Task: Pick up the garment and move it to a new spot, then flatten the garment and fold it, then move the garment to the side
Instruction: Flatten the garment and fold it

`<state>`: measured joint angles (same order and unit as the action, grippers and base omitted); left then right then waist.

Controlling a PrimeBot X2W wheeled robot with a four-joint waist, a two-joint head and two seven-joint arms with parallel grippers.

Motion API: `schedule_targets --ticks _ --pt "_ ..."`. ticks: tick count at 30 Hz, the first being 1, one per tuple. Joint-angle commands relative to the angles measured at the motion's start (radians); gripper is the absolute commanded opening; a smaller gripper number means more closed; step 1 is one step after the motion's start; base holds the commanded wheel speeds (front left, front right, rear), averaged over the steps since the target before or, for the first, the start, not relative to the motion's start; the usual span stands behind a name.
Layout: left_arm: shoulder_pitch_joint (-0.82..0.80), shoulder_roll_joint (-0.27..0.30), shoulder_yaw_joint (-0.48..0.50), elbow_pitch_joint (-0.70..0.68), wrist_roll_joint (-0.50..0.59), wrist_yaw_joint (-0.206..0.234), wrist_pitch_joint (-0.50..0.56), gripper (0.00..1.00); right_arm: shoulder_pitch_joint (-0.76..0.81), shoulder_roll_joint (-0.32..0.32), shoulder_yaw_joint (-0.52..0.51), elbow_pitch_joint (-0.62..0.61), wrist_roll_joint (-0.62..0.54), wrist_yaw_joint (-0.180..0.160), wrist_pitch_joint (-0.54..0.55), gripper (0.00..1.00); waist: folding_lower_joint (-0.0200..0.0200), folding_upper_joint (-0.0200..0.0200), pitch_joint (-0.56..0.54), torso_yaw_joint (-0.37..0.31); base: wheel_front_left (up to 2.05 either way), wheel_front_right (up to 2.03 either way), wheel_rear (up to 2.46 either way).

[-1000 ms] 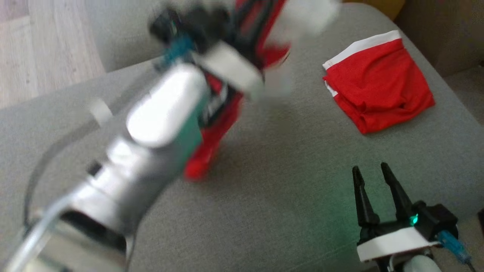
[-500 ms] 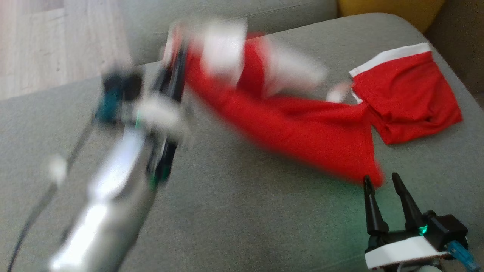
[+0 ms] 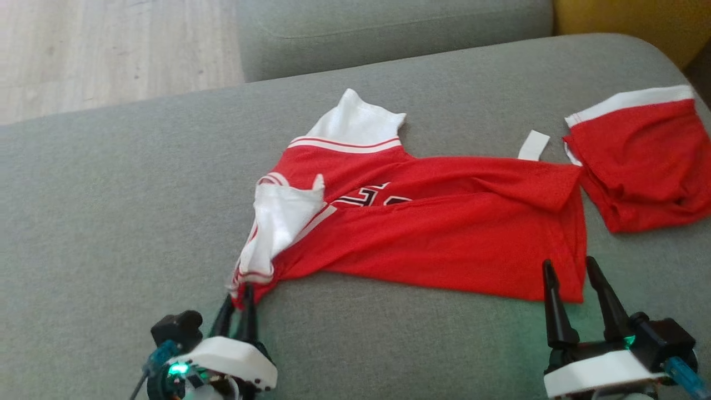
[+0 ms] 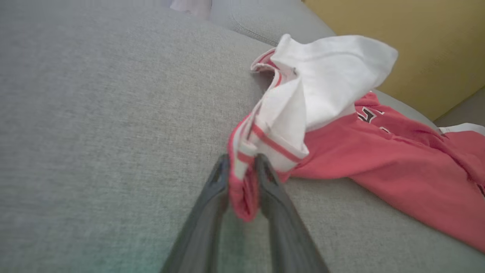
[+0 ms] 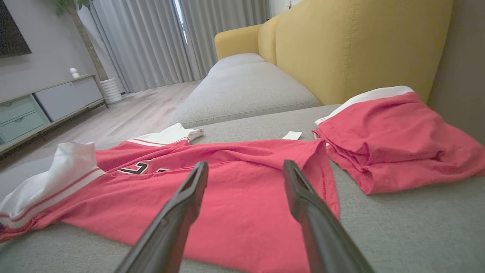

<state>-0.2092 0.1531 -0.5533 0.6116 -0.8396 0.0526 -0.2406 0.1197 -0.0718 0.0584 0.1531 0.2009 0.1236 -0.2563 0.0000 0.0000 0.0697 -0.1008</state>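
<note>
Barely parted left claw [image 4: 242, 162] pinches garment [image 3: 444, 233] — right claw [image 3: 570, 263] agape.

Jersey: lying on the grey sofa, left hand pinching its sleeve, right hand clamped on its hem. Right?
No. The right hand is open, gripping nothing: the right wrist view shows its fingers spread wide. The left hand does pinch the sleeve of the jersey, lying on the grey sofa.

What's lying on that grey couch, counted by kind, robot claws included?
Red garments: 2 (spread jersey, folded garment)
White scraps: 1 (small white strip)
Grippers: 2 (left gripper, right gripper)
Total: 5
</note>
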Motion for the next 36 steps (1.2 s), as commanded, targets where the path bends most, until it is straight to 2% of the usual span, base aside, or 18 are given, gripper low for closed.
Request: schedule_targets --ticks 1,9,14,17,23,26,36 --pt "-0.013 0.019 0.034 -0.037 0.035 0.023 -0.018 1.00 -0.007 -0.021 0.030 -0.031 -0.008 0.007 -0.006 1.00 0.0000 0.0000 -0.008 0.013 0.00 0.00 0.00" --pt "-0.056 0.098 0.030 -0.176 0.260 0.137 -0.021 1.00 -0.014 -0.030 0.037 -0.031 -0.004 0.007 -0.006 1.00 0.0000 0.0000 0.005 0.023 0.00 0.00 0.00" --pt "-0.184 0.117 0.014 -0.174 0.338 0.171 0.005 1.00 -0.031 -0.034 0.053 -0.031 -0.002 0.007 -0.006 1.00 0.0000 0.0000 0.044 0.017 0.00 0.00 0.00" --pt "-0.248 0.108 0.005 -0.133 0.347 0.168 0.041 1.00 -0.043 -0.038 0.058 -0.031 0.001 0.007 -0.006 1.00 0.0000 0.0000 0.064 0.014 0.00 0.00 0.00" --pt "-0.415 0.065 -0.024 0.061 0.365 0.145 0.104 1.00 -0.082 -0.056 0.072 -0.033 0.007 0.007 -0.006 1.00 0.0000 0.0000 0.126 -0.005 0.00 0.00 0.00" --pt "-0.475 0.047 -0.039 0.167 0.367 0.112 0.123 1.00 -0.098 -0.063 0.074 -0.033 0.009 0.007 -0.006 1.00 0.0000 0.0000 0.151 -0.017 0.00 0.00 0.00" --pt "-0.590 0.010 -0.045 0.431 0.355 0.055 0.078 1.00 -0.125 -0.071 0.085 -0.035 0.014 0.007 -0.006 1.00 0.0000 0.0000 0.202 -0.049 0.00 0.00 0.00"
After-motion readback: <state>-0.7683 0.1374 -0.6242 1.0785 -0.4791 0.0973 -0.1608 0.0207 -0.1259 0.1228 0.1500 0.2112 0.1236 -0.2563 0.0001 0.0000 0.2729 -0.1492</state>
